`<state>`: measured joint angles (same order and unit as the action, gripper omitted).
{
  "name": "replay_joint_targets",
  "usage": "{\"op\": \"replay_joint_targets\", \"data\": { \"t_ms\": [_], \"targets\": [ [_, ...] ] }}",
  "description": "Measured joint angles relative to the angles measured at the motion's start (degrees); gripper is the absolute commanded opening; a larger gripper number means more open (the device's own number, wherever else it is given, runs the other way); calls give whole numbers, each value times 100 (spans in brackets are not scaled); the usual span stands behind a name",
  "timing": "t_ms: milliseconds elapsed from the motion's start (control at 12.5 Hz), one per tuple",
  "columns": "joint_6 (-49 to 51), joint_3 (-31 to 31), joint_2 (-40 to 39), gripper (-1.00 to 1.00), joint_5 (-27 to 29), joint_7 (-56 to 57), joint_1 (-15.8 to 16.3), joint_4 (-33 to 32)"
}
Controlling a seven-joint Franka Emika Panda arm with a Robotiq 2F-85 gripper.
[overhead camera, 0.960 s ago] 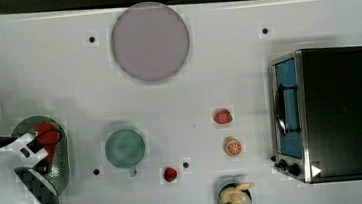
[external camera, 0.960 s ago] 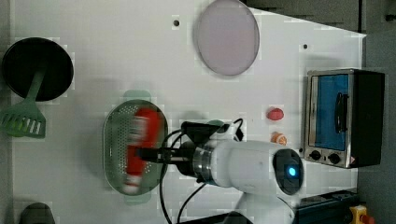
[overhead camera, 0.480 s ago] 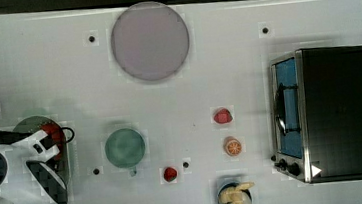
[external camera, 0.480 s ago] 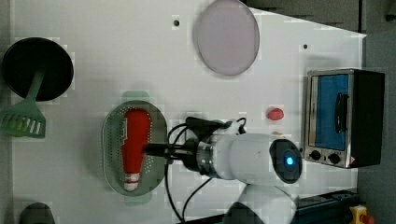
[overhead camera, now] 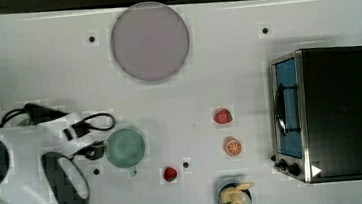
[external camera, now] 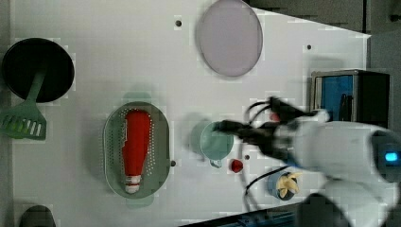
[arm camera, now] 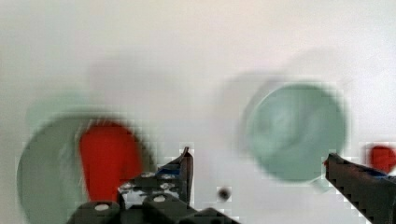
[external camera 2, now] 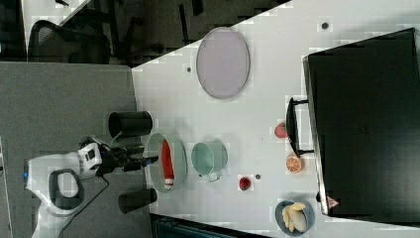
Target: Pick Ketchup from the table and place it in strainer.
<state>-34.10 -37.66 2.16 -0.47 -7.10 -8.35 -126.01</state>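
Note:
The red ketchup (external camera: pixel 136 142) lies lengthwise in the mint-green strainer (external camera: pixel 113 156), pale tip toward the left view's bottom. The right view has the ketchup (external camera 2: pixel 167 157) inside the strainer (external camera 2: pixel 179 163) as well. My gripper (external camera: pixel 227 128) is open and holds nothing. In the left view it hangs over the round green cup (external camera: pixel 215 141), to the right of the strainer. In the right view the gripper (external camera 2: pixel 143 158) is by the strainer's left rim. The wrist view has the fingers (arm camera: pixel 184 163) wide apart, with the ketchup (arm camera: pixel 109 158) and the cup (arm camera: pixel 296 130) below.
A mauve plate (overhead camera: pixel 149 40) sits at the top view's top, a toaster oven (overhead camera: pixel 328 113) at its right. A strawberry piece (overhead camera: pixel 222 116), an orange slice (overhead camera: pixel 233 146), a small red piece (overhead camera: pixel 170 173) and a banana bowl (overhead camera: pixel 234 197) lie between. A black pan (external camera: pixel 38 68) and a green spatula (external camera: pixel 22 124) are at the left view's left.
The gripper let go of the ketchup, which now lies flat in the strainer. The arm has drawn away from the strainer toward the left view's right, over the green cup.

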Motion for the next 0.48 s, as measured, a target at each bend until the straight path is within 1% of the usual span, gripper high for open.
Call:
{"op": "replay_joint_targets", "data": {
  "t_ms": [320,480],
  "targets": [
    [562,1248,933,100,0,0,-359,168],
    [1070,2034,1232,100,2,0,-410,302]
  ]
}}
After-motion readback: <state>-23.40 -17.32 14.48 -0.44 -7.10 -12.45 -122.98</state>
